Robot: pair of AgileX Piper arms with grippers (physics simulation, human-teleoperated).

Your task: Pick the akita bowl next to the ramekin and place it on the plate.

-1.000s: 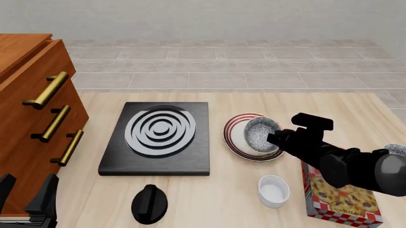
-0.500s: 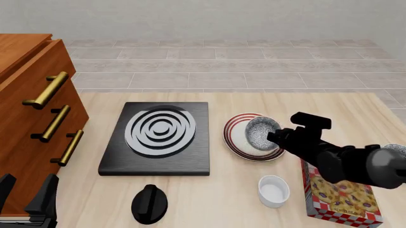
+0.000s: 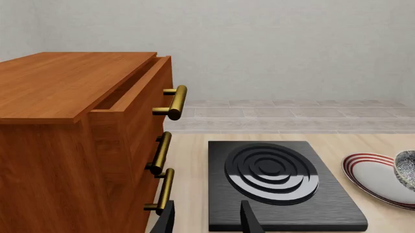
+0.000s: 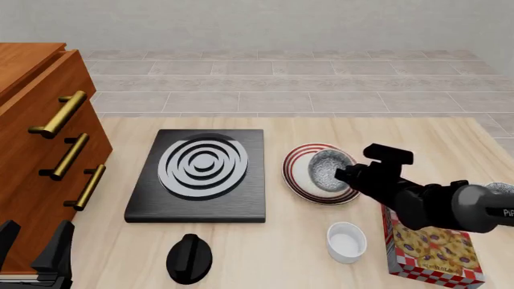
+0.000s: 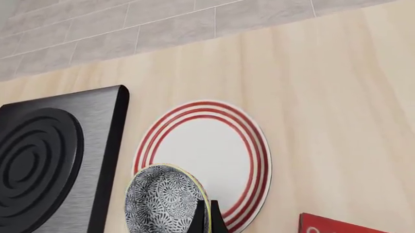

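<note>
Right gripper (image 4: 343,175) pinches the akita bowl (image 4: 328,168) by its rim, right of centre in the front view, bowl tilted over the plate (image 4: 299,174). Ramekin (image 4: 346,241) sits lower right, beside a patterned box (image 4: 434,253). Left gripper (image 4: 34,253) is parted, lower left, holding nothing, near the stove (image 4: 201,174).

Three cameras: one fixed overview, two riding the wrists.

The front view looked down from above the table's (image 4: 265,126) near edge toward the far tiled floor. The left wrist view sat low at the near left corner, facing the stove (image 3: 279,182) and wooden drawer cabinet (image 3: 77,141). The right wrist view hovered close above the plate (image 5: 214,150). All three shared stove and plate.
</note>
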